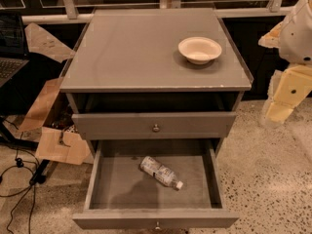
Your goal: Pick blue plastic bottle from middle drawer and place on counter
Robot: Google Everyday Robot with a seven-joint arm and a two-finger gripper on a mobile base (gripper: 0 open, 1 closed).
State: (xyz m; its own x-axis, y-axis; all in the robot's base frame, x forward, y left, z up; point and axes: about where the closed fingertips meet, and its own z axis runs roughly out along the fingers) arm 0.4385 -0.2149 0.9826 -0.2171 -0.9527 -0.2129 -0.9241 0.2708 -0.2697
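From where I stand, the robot's arm comes in at the right edge of the scene, off to the side of the cabinet. Its white upper housing sits about level with the surface. The cream-coloured segments below it hang down and angle slightly in towards the cabinet. The tool includes those segments as a finger. It is beside the cabinet's right side, well apart from everything, and I cannot tell whether it is spread or pressed together.

The middle drawer is pulled fully out. The blue plastic bottle lies on its side on the drawer floor, set diagonally, with its white cap pointing to the front right. A cream bowl sits upright on the surface, towards the right.
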